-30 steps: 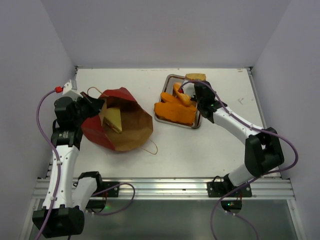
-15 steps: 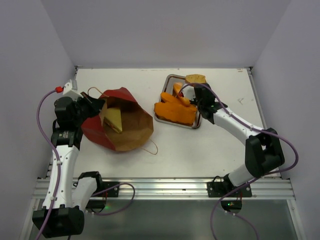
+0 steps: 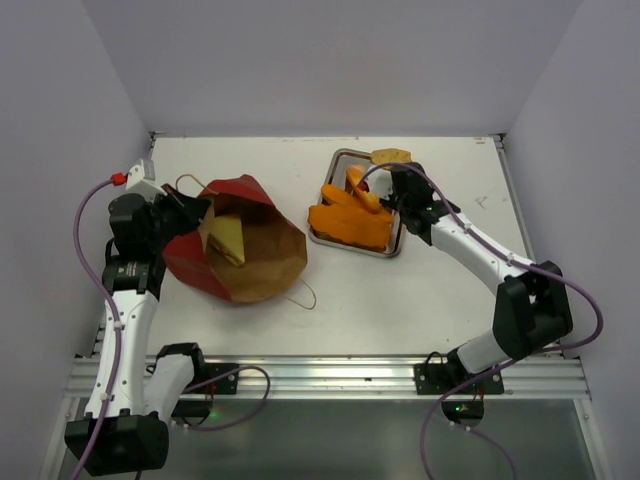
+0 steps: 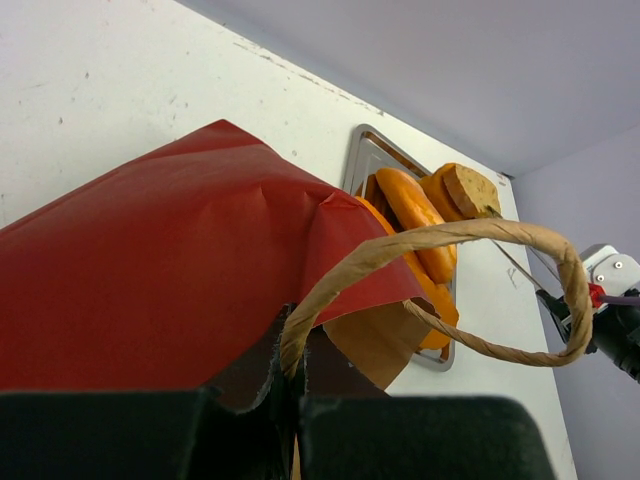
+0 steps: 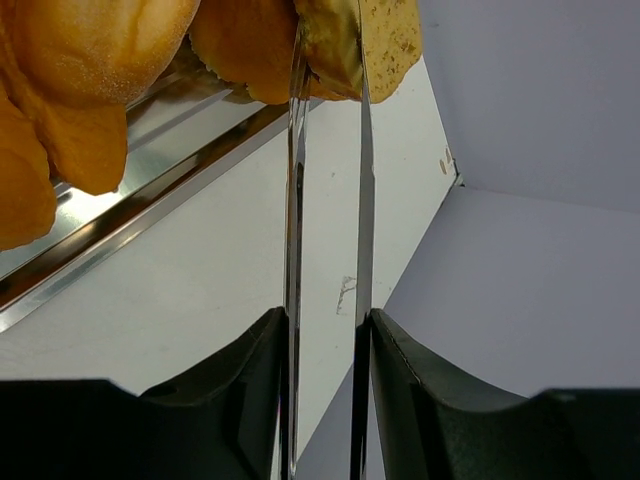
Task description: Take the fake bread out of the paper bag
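Mostly the fake bread (image 3: 348, 215) lies heaped on a metal tray (image 3: 340, 158) at the far middle of the table (image 3: 400, 300). A brown-faced round piece (image 3: 390, 155) sits at the tray's far rim. One triangular sandwich (image 3: 228, 238) is inside the paper bag (image 3: 262, 268), which lies on its side left of the tray, close beside it, its brown mouth turned toward the tray.

The left gripper (image 3: 190, 208) is clenched on the bag's far-left rim, right where a cord handle (image 4: 480, 235) is rooted and loops out over the red paper. The right gripper (image 3: 398, 183) hovers at the tray's right edge, just near the round piece. Its thin fingers (image 5: 296, 200) are parted by a narrow gap, with bare table showing between them. Whether the tips touch the bread cannot be told.
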Robot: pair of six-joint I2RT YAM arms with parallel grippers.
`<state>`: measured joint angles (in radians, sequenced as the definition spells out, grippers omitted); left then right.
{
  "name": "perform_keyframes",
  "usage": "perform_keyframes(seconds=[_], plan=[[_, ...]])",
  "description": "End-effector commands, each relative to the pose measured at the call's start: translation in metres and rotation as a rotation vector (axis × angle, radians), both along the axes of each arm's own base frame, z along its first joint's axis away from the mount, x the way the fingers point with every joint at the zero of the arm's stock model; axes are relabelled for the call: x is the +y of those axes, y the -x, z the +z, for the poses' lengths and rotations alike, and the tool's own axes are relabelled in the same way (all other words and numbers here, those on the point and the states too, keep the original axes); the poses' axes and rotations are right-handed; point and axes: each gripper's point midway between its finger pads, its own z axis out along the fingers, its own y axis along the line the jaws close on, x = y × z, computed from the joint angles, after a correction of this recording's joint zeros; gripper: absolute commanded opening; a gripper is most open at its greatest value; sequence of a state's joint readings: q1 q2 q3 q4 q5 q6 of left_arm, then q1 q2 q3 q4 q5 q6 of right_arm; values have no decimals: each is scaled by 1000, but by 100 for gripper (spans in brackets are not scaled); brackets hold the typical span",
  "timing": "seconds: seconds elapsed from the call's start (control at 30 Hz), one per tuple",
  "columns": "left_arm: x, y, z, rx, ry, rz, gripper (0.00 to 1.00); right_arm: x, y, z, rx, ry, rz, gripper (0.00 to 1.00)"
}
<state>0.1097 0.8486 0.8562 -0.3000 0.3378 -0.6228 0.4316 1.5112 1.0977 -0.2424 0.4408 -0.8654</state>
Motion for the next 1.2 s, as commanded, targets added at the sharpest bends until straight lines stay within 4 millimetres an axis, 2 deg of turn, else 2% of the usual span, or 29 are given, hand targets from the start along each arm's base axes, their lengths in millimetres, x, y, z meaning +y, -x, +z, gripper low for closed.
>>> perform_keyframes(seconds=[0.0,0.53,0.63,0.7,0.73,0.77,0.83,0.87,0.93,0.97,1.0,1.07,1.17], plan=[[-5,0,21,-86,-20,-36,0,6,-1,33,-51,-53,18,42],[-7,0,23,-93,-17,-45,0,6,8,46,-27,-68,37,45],[-7,1,24,-95,-21,-49,0,6,14,54,-23,-88,37,45],[-7,1,23,-94,-27,-55,0,8,19,68,-38,-129,45,45],[-8,0,24,-96,-28,-58,0,6,26,69,-13,-132,42,45],[-8,0,21,-89,-32,-66,0,14,28,81,-19,-190,56,45],[-9,-1,22,-89,-33,-76,0,17,43,90,21,-228,74,45],[-11,-2,21,-85,-35,-90,0,21,45,105,10,-271,81,45],[-12,-3,24,-89,-39,-100,0,32,63,110,71,-328,140,45],[-12,-4,24,-84,-42,-103,0,38,69,122,71,-360,169,45],[-14,-4,24,-83,-41,-114,0,47,82,120,124,-394,220,45],[-15,-5,27,-82,-44,-124,0,58,98,134,134,-428,294,44],[-16,-5,29,-79,-46,-131,0,78,124,139,178,-444,415,45]])
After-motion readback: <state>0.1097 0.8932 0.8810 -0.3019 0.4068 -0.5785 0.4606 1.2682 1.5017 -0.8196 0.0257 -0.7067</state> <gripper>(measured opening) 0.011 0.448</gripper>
